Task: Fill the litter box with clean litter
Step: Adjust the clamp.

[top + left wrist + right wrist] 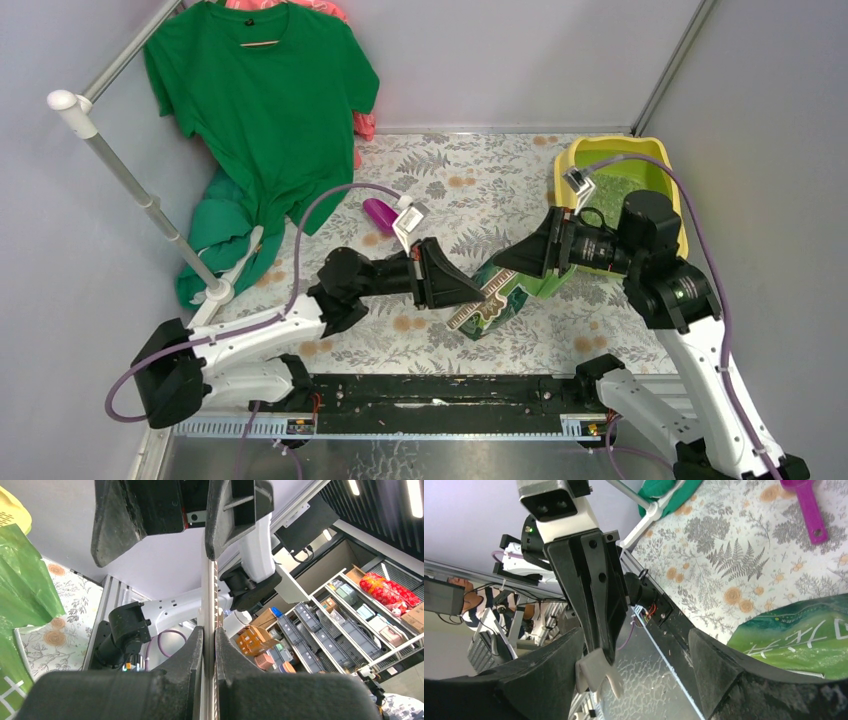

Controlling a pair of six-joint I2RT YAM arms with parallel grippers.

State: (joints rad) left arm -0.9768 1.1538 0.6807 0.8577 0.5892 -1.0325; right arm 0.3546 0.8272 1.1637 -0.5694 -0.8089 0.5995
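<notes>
The litter box (pixel 612 144) sat in the far right corner of the table (pixel 470 180), its near side hidden behind the right arm (pixel 690 300); the litter (pixel 615 188) inside showed only as a grainy green patch; one box, one bag, one scoop, two grippers. The green bag (pixel 505 300) lay mid-table between the grippers, its print hard to read; the left gripper (pixel 210 635) was pressed together on a thin pale strip; the right gripper (pixel 636 635) stood spread, gripping nothing. The purple scoop (pixel 378 214) lay beyond, partly covered by the left wrist camera (pixel 410 218); one green shirt (pixel 265 100) hung far left.
</notes>
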